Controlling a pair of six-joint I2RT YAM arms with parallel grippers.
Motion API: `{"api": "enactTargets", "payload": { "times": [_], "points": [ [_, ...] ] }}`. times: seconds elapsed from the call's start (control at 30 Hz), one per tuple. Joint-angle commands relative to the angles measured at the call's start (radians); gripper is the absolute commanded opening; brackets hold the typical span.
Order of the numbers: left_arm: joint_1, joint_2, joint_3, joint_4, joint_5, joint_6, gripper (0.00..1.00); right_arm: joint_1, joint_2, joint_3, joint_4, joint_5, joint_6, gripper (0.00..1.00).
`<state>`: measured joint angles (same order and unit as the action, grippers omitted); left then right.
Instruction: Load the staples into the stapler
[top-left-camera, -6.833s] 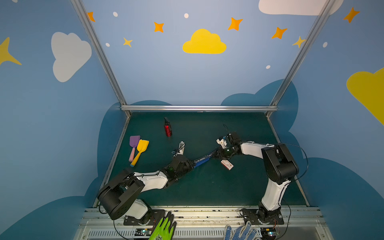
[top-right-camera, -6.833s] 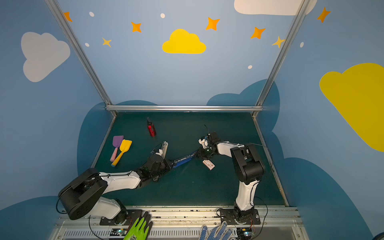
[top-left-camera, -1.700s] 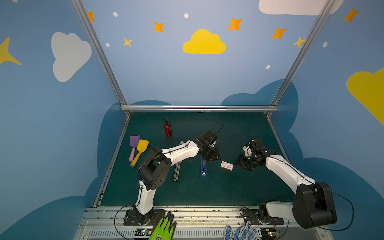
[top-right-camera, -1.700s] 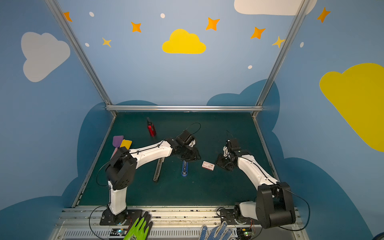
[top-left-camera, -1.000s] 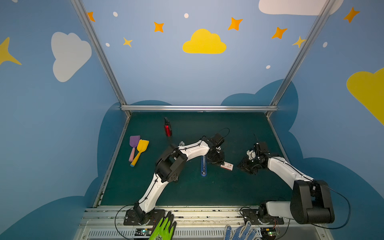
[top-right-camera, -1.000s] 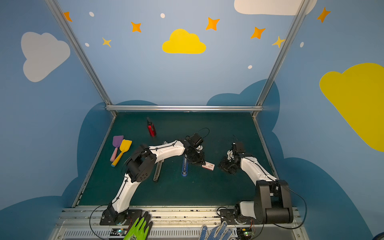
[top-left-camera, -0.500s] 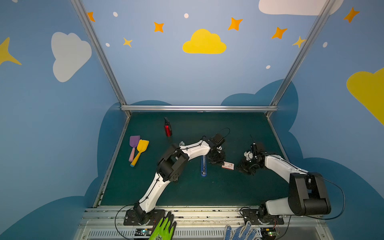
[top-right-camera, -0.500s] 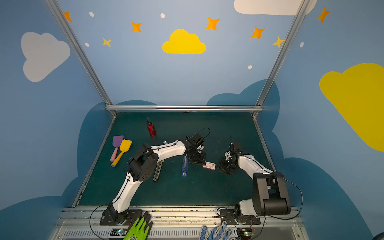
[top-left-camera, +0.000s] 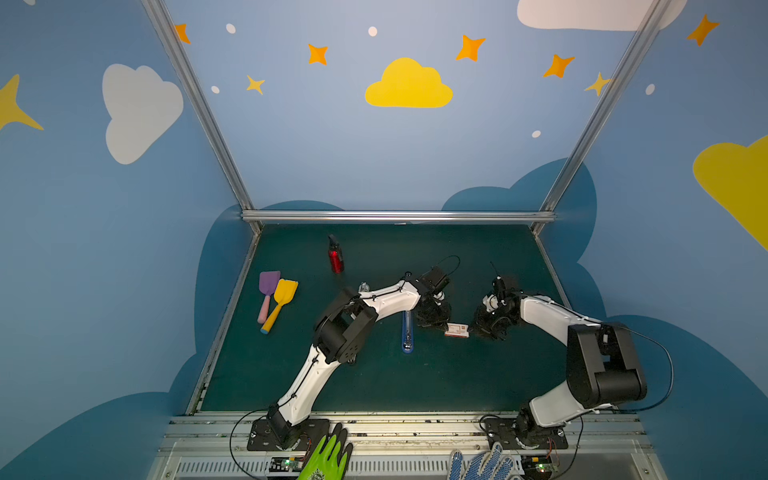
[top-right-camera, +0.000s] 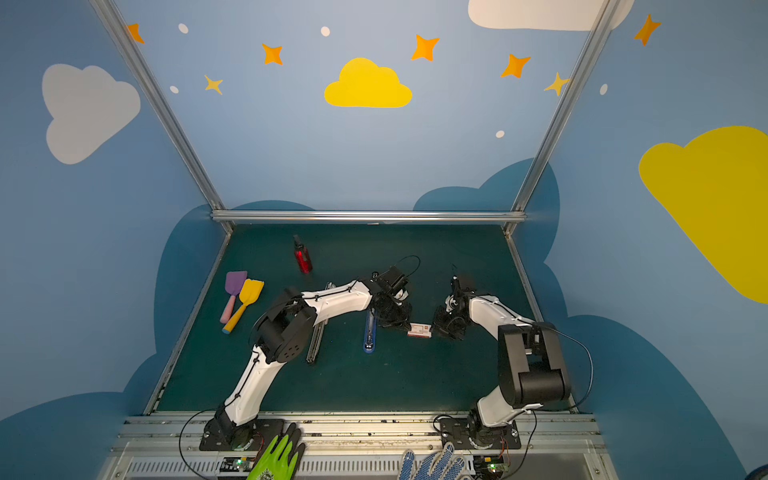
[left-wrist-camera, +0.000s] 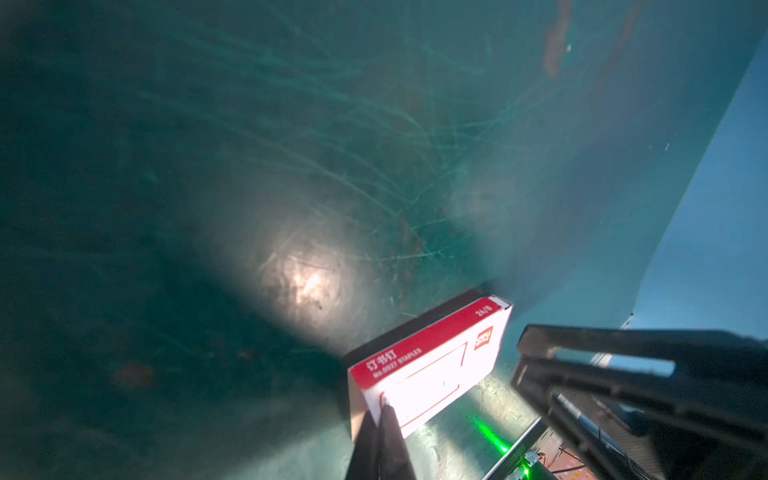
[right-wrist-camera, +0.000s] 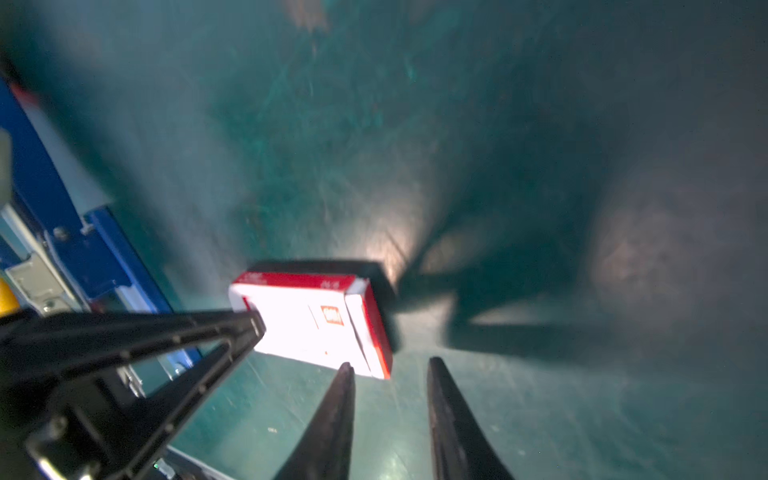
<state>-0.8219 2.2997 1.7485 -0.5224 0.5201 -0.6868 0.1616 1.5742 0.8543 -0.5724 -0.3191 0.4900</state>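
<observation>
The box of staples (left-wrist-camera: 432, 365) lies flat on the table (top-left-camera: 415, 382) between the two pincers, with no strip visible outside it. The left pincer (left-wrist-camera: 384, 419) is fully closed, its tips against one end of the box; no grip on the box shows. The right pincer (right-wrist-camera: 390, 362) stands partly open and empty, just beside the opposite end. The blue stapler (top-left-camera: 407, 332) lies opened flat near the box. Treat the task as early: opening the box, extracting a strip and loading it are not yet done.
</observation>
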Motion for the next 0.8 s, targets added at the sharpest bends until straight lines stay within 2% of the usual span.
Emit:
{"api": "enactTargets", "payload": {
  "times": [0.0,0.27,0.77],
  "points": [
    [0.006,-0.026,-0.023,-0.023,-0.020,0.017,0.04,0.004,0.022,0.037,-0.036,0.025,-0.020,0.29],
    [0.012,-0.029,-0.023,-0.021,-0.015,0.014,0.04,0.020,0.056,0.069,-0.052,0.026,-0.045,0.31],
    [0.021,-0.034,-0.025,-0.011,-0.006,0.014,0.04,0.047,0.117,0.099,-0.102,0.107,-0.049,0.23]
  ]
}}
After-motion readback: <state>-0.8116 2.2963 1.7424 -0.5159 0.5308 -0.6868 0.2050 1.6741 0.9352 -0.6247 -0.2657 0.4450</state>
